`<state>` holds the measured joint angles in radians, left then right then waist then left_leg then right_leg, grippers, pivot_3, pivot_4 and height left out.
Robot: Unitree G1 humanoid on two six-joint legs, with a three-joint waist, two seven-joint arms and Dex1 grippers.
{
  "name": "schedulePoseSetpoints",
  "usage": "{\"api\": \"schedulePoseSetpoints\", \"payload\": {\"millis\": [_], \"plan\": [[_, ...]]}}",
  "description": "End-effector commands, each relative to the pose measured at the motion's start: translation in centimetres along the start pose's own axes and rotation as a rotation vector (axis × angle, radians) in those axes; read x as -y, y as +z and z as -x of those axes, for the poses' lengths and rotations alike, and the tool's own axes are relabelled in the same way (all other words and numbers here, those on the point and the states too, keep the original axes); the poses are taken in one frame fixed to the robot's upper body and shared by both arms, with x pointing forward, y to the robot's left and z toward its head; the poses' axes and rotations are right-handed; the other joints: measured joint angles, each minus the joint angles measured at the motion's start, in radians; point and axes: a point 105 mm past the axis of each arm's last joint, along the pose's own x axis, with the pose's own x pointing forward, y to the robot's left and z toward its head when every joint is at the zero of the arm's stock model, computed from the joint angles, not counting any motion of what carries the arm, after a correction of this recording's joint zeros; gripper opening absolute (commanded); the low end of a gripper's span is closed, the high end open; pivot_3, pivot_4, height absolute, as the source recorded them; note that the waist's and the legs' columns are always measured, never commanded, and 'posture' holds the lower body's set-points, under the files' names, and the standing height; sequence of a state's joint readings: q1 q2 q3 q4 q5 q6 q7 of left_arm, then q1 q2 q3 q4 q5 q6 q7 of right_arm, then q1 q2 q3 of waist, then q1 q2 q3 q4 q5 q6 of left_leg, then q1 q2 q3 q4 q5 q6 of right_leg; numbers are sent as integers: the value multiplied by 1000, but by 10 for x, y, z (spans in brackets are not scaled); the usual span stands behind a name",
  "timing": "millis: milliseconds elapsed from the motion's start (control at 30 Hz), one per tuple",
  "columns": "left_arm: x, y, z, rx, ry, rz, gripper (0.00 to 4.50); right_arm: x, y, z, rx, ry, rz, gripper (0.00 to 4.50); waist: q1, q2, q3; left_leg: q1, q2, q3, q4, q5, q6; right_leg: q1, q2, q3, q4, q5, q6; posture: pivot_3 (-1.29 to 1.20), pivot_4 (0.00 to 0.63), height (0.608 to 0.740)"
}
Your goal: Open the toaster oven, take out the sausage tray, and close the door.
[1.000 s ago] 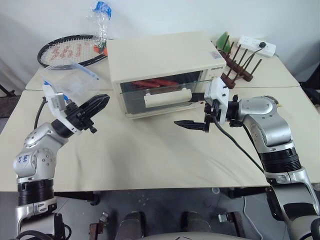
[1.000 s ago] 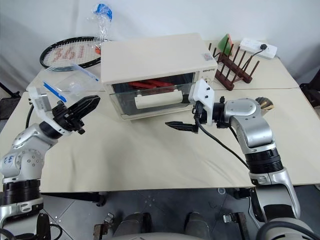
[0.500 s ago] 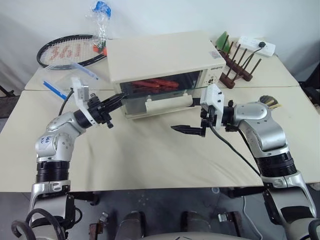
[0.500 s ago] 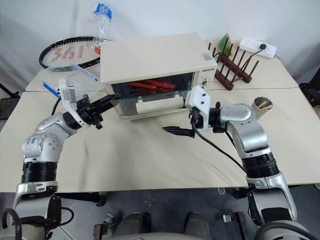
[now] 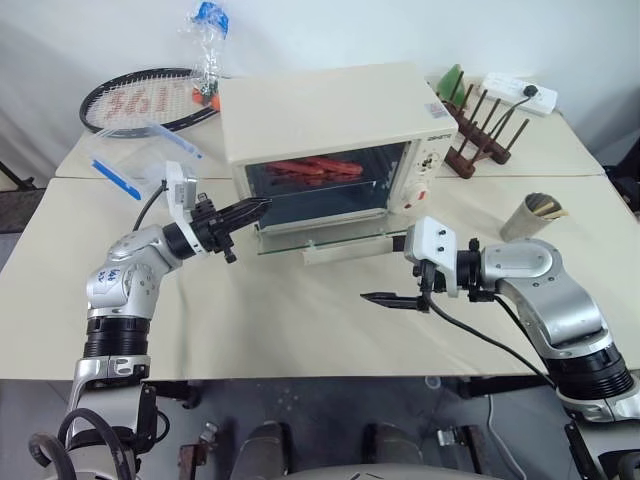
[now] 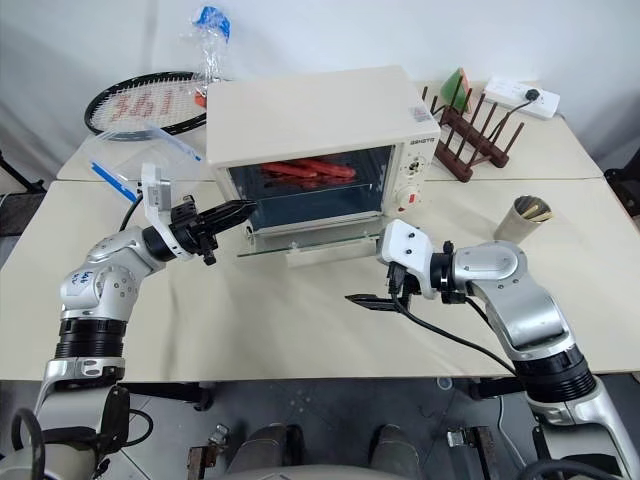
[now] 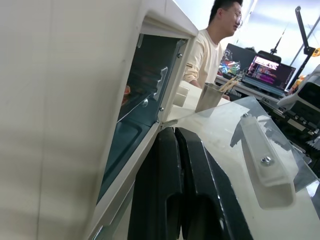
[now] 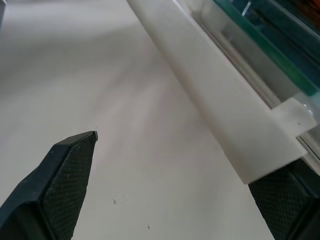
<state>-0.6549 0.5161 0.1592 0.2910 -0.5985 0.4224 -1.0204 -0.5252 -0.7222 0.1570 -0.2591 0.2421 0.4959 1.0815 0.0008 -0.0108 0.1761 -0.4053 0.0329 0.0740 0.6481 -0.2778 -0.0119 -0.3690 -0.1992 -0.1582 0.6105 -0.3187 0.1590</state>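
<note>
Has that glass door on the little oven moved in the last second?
Yes. The door has swung down from partly open to lying nearly flat over the table, its handle now low in front.

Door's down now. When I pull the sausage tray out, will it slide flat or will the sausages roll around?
The sausage tray looks like thin stiff metal, so probably light and rigid. The sausages are round and lie loose, so they may roll if it tips. It probably slides easily; the glass door lying open below could catch it.
</note>
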Motion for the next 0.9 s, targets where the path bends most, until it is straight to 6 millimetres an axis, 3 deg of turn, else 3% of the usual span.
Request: {"api": "schedulePoseSetpoints", "payload": {"millis": [33,333,600,800,900], "plan": [[3,5,-4,6,-27,-39,32,-6,-5,3,-65,13,13,4500,4,-1,0,0,0,0,1,0,0,0,0,0,0,0,0,0,150,740],[17,-17,-6,-107,-116,-38,32,-10,-16,5,-169,16,-4,4500,2,-1,0,0,0,0,1,0,0,1,0,0,0,0,0,0,150,740],[14,-35,-9,-205,-111,-40,32,-21,-22,15,-248,9,-53,4500,4,-1,0,0,0,0,1,0,0,1,0,0,0,0,0,0,150,740],[19,-45,-11,-263,-139,-33,32,-30,-13,44,-293,5,-84,4500,9,-2,1,-1,0,0,2,0,0,1,0,0,-1,0,0,0,150,740],[22,-58,-13,-324,-170,-40,32,-41,2,72,-298,49,-129,4500,18,-2,1,-1,0,0,2,0,0,1,0,0,-1,0,0,0,150,740]]}}
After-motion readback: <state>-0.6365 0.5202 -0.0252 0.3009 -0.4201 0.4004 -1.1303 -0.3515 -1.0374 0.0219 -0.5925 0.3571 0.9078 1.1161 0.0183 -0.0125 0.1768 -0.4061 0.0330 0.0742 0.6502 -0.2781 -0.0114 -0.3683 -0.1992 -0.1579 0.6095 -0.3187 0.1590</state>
